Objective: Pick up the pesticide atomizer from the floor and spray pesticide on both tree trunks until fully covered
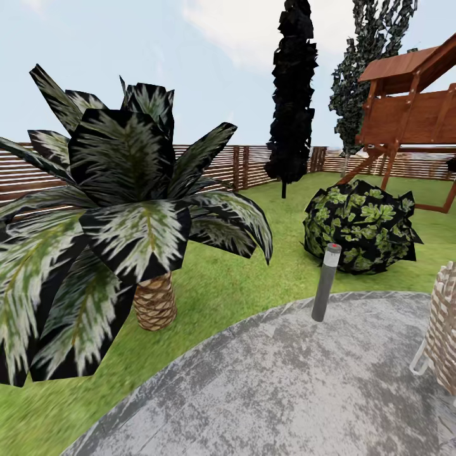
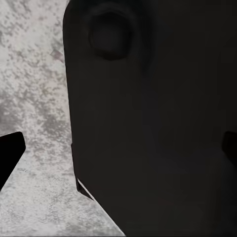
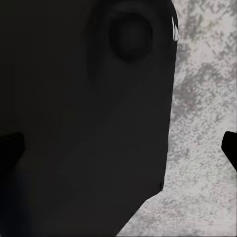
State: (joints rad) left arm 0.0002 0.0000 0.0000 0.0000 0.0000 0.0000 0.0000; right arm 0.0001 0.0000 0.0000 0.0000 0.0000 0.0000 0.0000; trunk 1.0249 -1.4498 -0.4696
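Garden: lawn (image 1: 253, 278) ringed by slat fence (image 1: 215, 166), grey paving (image 1: 304, 386) up front; no tall bare trunks seen.
Near: palm (image 1: 120, 215) left, lamp post (image 1: 325, 282) at paving edge, bush (image 1: 358, 227) behind it, dark column trees (image 1: 292, 95), play tower (image 1: 411, 107) right.
Left gripper (image 2: 118, 153): fingertips wide apart over paving, dark robot body close.
Right gripper (image 3: 121, 153): same, tips spread, holding nothing.

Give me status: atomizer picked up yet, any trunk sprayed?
Nothing looks done. Both wrist views look down at grey paving past dark robot bodywork, with fingertips apart and no atomizer between them. The head view faces a short palm, a bush, a lamp post and the fence. Left: finding the atomizer, spraying both trunks.
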